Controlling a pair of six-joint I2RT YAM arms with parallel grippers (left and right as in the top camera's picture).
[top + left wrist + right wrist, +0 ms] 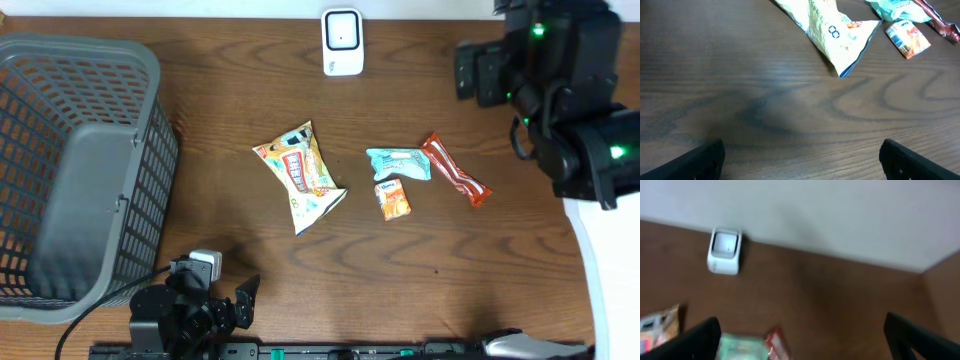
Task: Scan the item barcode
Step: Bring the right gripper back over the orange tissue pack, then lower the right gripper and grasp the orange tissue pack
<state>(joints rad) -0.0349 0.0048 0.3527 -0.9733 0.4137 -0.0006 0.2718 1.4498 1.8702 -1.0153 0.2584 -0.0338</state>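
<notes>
From above, you have one dark wooden table [200, 100]. On it are one grey mesh basket [150, 180] at the left edge and one white barcode scanner [341, 42] at the far edge, in the middle. Four packets lie near the centre: one large snack bag [300, 175], one teal packet [398, 163], one small orange packet [392, 198] touching the teal one from the near side, and one red bar [455, 170] just beside the teal one on its right. Bare wood lies between the bag and the basket, and also between the packets and the scanner. The left arm [185, 305] is at the near edge and the right arm [560, 90] is at the far right corner, both well apart from the packets. In the left wrist view, the left gripper [801, 145] has its fingers spread wide with only bare wood between them. The corner of the large snack bag is ahead, with the other three packets at the upper right. The right wrist view is blurred. There the right gripper [801, 322] is also spread wide and holds nothing. You see the scanner standing near a pale wall [840, 215], and three packets are cut off by the bottom edge.
</notes>
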